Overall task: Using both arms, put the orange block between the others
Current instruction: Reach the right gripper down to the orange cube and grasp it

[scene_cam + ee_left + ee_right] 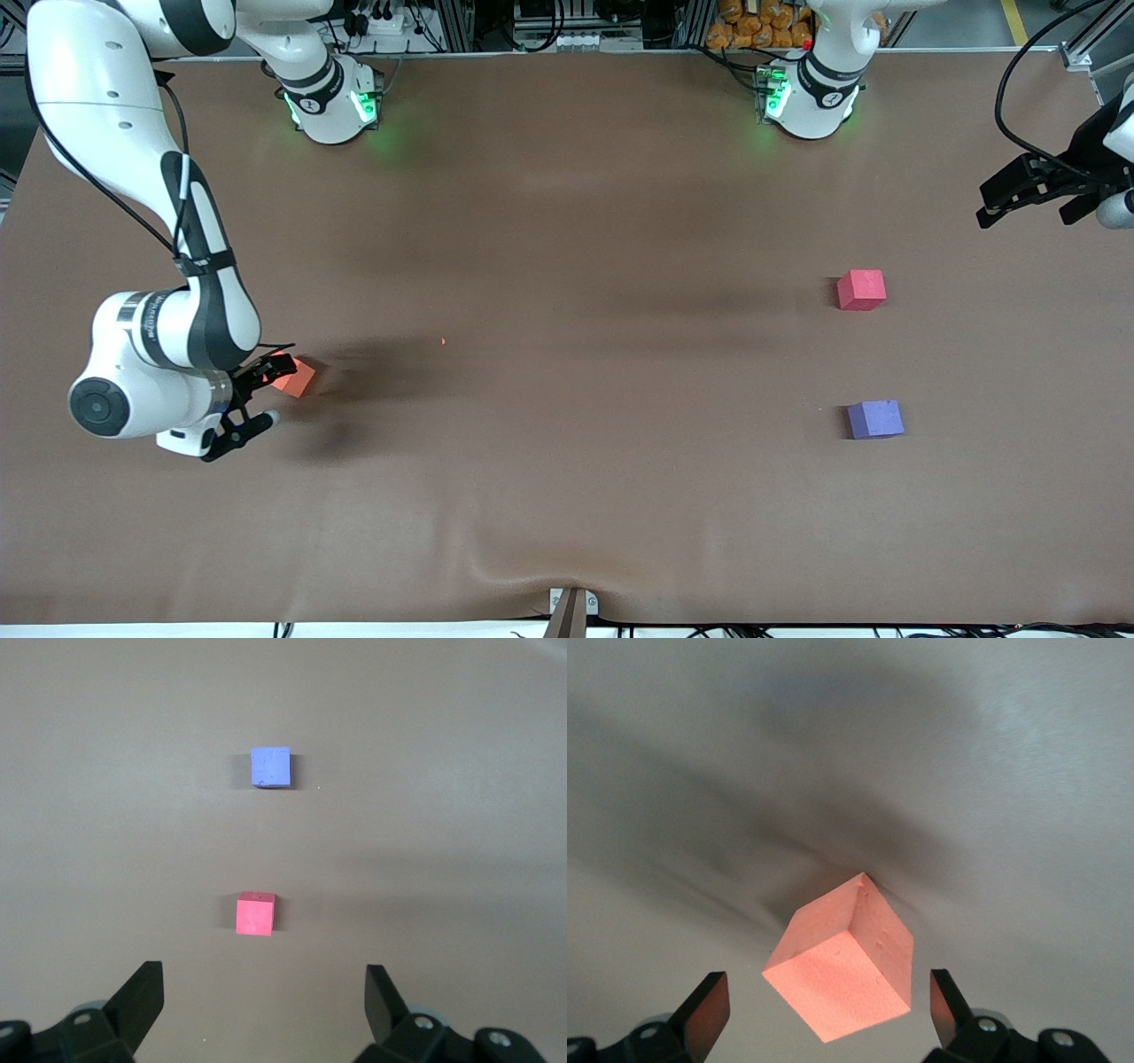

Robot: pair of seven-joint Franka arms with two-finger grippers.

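At the right arm's end of the surface (549, 496), the right end effector (257, 399) sits low with its jaws spread wide and gripping nothing; the orange block (297, 377) lies on the surface just beside its fingertips, not yet between them, and turned corner-on to it; in the right wrist view the right end effector (828, 1010) shows one black finger on either side of the orange block (846, 970), with a gap on both sides, so no finger touches the foam.

Over the left arm's end of the surface, the left end effector (1019, 199) hangs in the air, jaws also wide apart and empty; the left wrist view looks down past the left end effector (266, 997) on the two other cubes.

Counted: three foam cubes in all, one orange, one red-pink, one purple-blue; two arms, two end effectors.

The red-pink cube (861, 290) and the purple-blue cube (875, 419) rest toward the left arm's end, apart from one another, the purple-blue one nearer to the front camera; bare surface lies between them; the orange block lies well apart from both.
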